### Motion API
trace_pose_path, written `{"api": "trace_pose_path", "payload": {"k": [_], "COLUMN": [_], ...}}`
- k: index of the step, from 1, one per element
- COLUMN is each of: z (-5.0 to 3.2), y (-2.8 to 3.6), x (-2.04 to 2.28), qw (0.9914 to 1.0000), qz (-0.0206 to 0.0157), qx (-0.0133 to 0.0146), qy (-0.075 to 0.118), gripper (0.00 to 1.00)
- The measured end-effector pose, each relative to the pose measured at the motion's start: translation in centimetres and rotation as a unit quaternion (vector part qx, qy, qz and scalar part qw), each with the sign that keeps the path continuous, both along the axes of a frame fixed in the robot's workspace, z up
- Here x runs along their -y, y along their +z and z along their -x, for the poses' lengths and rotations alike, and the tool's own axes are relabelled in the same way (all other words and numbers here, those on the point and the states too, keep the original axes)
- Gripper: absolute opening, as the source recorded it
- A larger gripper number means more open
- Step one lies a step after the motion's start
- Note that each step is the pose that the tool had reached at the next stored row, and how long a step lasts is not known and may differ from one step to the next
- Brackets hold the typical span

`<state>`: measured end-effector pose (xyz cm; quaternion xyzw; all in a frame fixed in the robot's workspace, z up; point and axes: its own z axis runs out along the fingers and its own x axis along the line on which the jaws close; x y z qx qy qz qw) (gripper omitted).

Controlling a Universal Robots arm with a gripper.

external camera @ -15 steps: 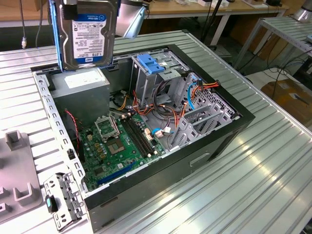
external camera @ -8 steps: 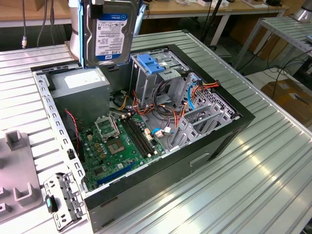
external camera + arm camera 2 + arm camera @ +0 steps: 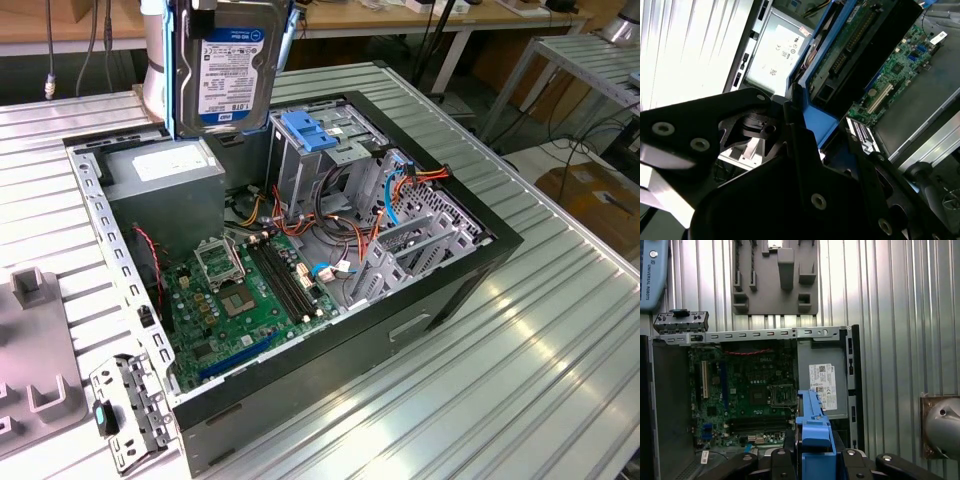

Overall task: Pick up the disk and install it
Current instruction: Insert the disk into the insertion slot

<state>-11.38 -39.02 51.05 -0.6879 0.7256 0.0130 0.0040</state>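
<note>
The disk [image 3: 228, 65] hangs upright in the air above the back of the open computer case [image 3: 480, 262]. Its white label with a blue band faces the exterior camera, and blue rails run down both sides. My gripper [image 3: 814, 456] is shut on the disk, its black fingers [image 3: 854, 462] clamping either side of the blue rail [image 3: 814, 426]. In the second wrist view the disk [image 3: 860, 37] shows edge-on, connector side visible, above the motherboard. It is held over the grey power supply box and beside the metal drive cage [image 3: 322, 165].
The cage carries a blue plastic tab [image 3: 312, 130]. A grey power supply box [image 3: 170, 178] with a white sticker fills the case's back corner. The green motherboard [image 3: 240, 300] and orange and blue cables [image 3: 400, 190] lie inside. A grey fixture [image 3: 30, 385] and a metal bracket [image 3: 125, 412] rest on the ribbed table.
</note>
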Motion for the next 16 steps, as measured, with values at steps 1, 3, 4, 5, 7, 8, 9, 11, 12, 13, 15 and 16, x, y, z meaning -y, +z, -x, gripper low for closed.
{"api": "trace_pose_path", "payload": {"k": [1, 3, 4, 5, 7, 8, 9, 11, 12, 13, 15, 16], "z": [0.0, -0.01, -0.01, -0.01, -0.01, 0.0, 0.03, 0.18, 0.19, 0.19, 0.19, 0.19], "y": [0.0, 0.0, 0.0, 0.0, 0.0, 0.01, 0.0, -0.15, -0.31, -0.4, -0.47, -0.49], "x": [0.0, 0.0, 0.0, 0.0, 0.0, 0.0, 0.0, 0.32, 0.91, 1.36, 1.94, 2.12], "qw": [1.0, 1.0, 1.0, 1.0, 1.0, 1.0, 0.99999, 0.99969, 0.99964, 0.99961, 0.99959, 0.99959], "qz": [0.0, 0.0, 0.0, 0.0, 0.0, 0.0002, 0.0006, 0.0018, 0.0018, 0.0018, 0.0018, 0.0018], "qx": [0.0, 0.0, 0.0, 0.0, 0.0002, 0.0015, 0.0042, 0.0247, 0.0266, 0.0279, 0.0286, 0.0287], "qy": [0.0, 0.0, 0.0, 0.0, 0.0, 0.0, 0.0, 0.0, 0.0, 0.0, 0.0, 0.0], "gripper": [0.37, 0.37, 0.37, 0.37, 0.37, 0.37, 0.37, 0.37, 0.37, 0.37, 0.37, 0.37]}}
